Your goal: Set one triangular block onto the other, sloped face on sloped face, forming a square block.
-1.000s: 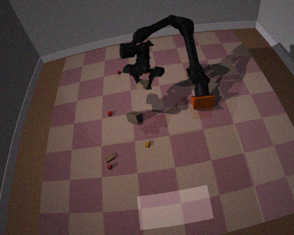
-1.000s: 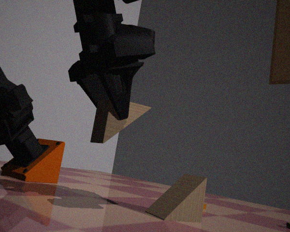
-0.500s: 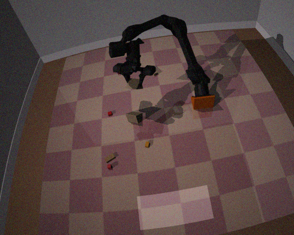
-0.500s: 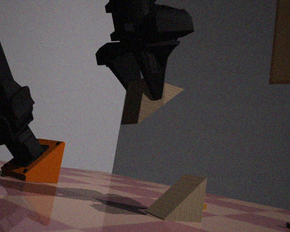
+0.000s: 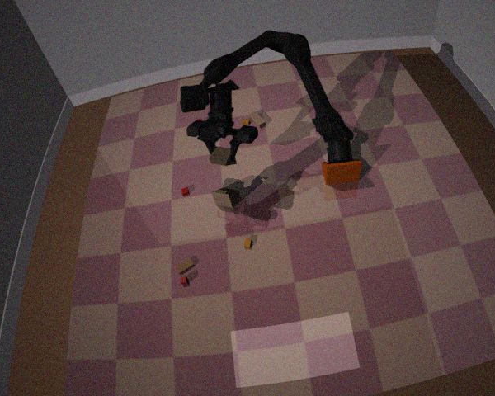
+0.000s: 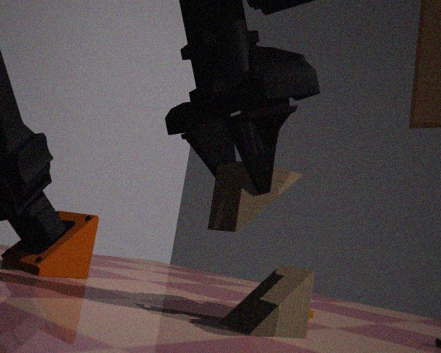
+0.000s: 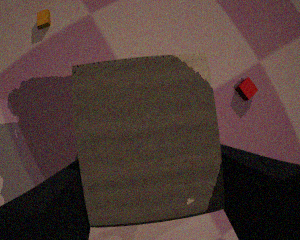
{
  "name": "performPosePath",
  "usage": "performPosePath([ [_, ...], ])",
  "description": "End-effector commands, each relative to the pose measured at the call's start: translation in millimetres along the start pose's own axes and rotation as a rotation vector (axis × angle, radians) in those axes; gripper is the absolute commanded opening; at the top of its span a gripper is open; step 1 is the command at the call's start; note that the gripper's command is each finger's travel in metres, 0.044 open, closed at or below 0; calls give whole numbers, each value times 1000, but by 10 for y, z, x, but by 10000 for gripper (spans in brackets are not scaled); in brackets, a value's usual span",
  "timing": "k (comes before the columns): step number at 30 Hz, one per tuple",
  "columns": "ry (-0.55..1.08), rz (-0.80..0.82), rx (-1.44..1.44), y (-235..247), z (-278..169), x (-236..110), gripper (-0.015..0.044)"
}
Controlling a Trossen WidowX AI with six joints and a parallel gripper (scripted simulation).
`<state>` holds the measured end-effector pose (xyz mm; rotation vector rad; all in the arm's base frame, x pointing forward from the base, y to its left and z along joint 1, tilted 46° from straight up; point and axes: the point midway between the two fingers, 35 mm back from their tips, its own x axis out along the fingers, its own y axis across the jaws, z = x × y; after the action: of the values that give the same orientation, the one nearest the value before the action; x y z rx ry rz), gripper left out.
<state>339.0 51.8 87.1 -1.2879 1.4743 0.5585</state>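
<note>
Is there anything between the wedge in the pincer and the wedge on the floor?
No. The exterior view shows only air between the held wedge and the lower wedge.

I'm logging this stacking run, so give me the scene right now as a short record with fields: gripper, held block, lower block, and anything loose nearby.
gripper: gripper shut on the held triangular block, well above the table
held block: triangular block in the air, sloped face turned down
lower block: second triangular block resting on the checkered table, sloped face up, partly in the arm's shadow
contact: the two blocks are apart
loose items: red cube, orange cube
arm base: orange mount
</note>
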Motion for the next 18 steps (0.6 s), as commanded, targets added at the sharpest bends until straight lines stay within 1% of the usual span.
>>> performPosePath([
  [1, 10, 9, -9, 29, -18, 205, 0],
  [4, 11, 8, -9, 38, -30, 334, 0],
  [10, 11, 8, -9, 39, -32, 417, 0],
  [15, 11, 7, -8, 39, -36, 633, 0],
  [18, 11, 7, -8, 43, -38, 662, 0],
])
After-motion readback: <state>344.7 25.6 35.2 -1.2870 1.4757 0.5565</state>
